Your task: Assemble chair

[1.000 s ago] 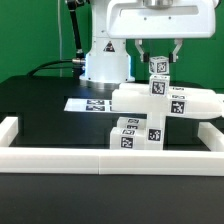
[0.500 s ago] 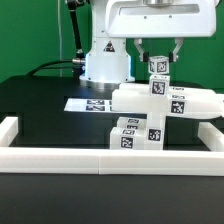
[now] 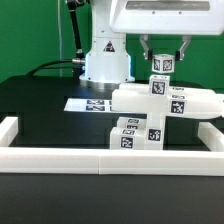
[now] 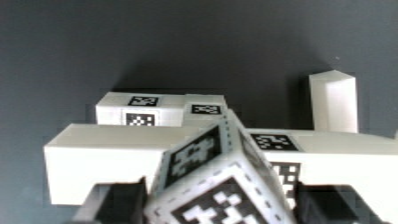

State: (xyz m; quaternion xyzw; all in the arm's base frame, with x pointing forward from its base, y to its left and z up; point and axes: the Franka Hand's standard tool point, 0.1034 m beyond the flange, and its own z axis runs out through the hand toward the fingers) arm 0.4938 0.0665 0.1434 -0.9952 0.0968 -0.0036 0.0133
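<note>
The part-built chair (image 3: 195,102) stands at the exterior view's right: a wide white tagged slab lying across chunky tagged blocks (image 3: 130,136). My gripper (image 3: 164,58) hangs straight above it, shut on a small white tagged chair piece (image 3: 162,68) whose lower end is just above another tagged block. In the wrist view the same piece (image 4: 222,170) fills the gap between my two dark fingers (image 4: 111,200), with the white slab (image 4: 98,150) and a white upright post (image 4: 333,100) beyond it. My gripper (image 4: 222,208) is tight against the piece on both sides.
The marker board (image 3: 85,103) lies flat on the black table to the left of the chair. A low white border wall (image 3: 60,155) runs along the front and both sides. The robot base (image 3: 105,62) stands at the back.
My gripper and the small tagged piece in it have shifted slightly toward the exterior view's right. The rest of the chair has not moved.
</note>
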